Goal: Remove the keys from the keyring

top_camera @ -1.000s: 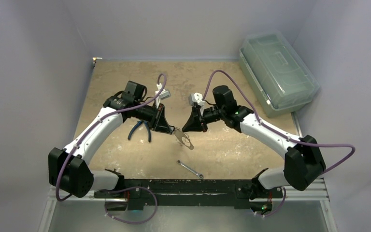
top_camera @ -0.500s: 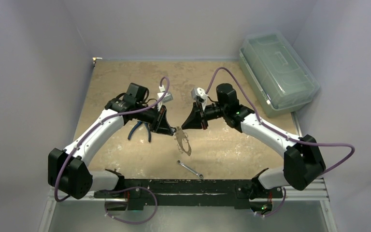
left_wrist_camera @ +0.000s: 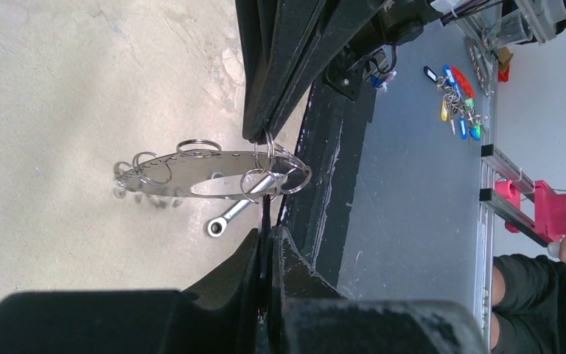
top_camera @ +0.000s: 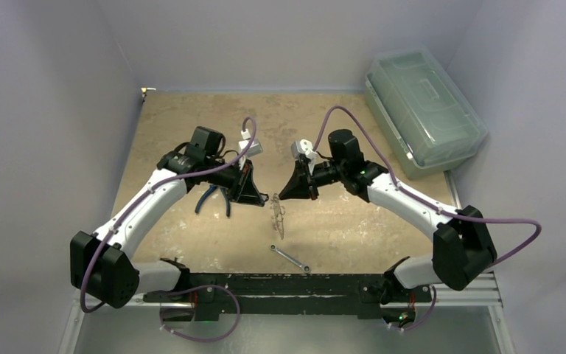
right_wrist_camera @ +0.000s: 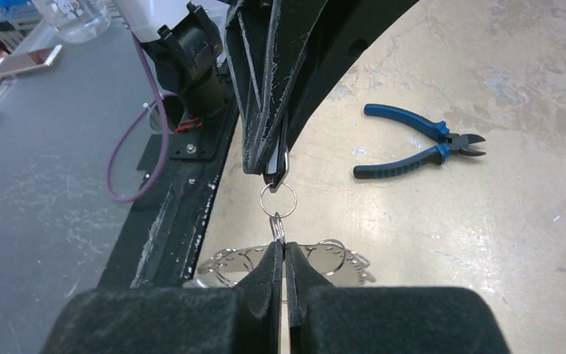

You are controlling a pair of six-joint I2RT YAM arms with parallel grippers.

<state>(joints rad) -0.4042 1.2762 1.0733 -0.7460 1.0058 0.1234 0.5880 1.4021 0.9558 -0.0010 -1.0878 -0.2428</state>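
Lying nearest the arm bases, a slim silver combination wrench (top_camera: 290,258) rests flat on the worn tan tabletop (top_camera: 354,228). Just beyond it and higher up hangs the keyring (top_camera: 278,217), a shiny oval metal plate with holes round its rim. The top camera sees it almost edge-on, between the two gripper tips. Several small split rings (left_wrist_camera: 197,148) are threaded through its holes. Whether any of them carries a key cannot be made out.

The right wrist view shows the left gripper (right_wrist_camera: 271,172) with its fingers pressed fully together, pinching a small thin metal piece from which a split ring hangs. That ring links to a second ring below it, and the plate dangles under that. The right gripper (left_wrist_camera: 257,136) is likewise closed tight, nipping a ring at the plate's rim. The two tips sit close together, nearly facing each other above the middle of the table.

Beside the left gripper and slightly farther back, blue-handled cutting pliers (right_wrist_camera: 420,144) lie on the table with their handles spread. At the far right corner sits a clear lidded plastic bin (top_camera: 421,110).
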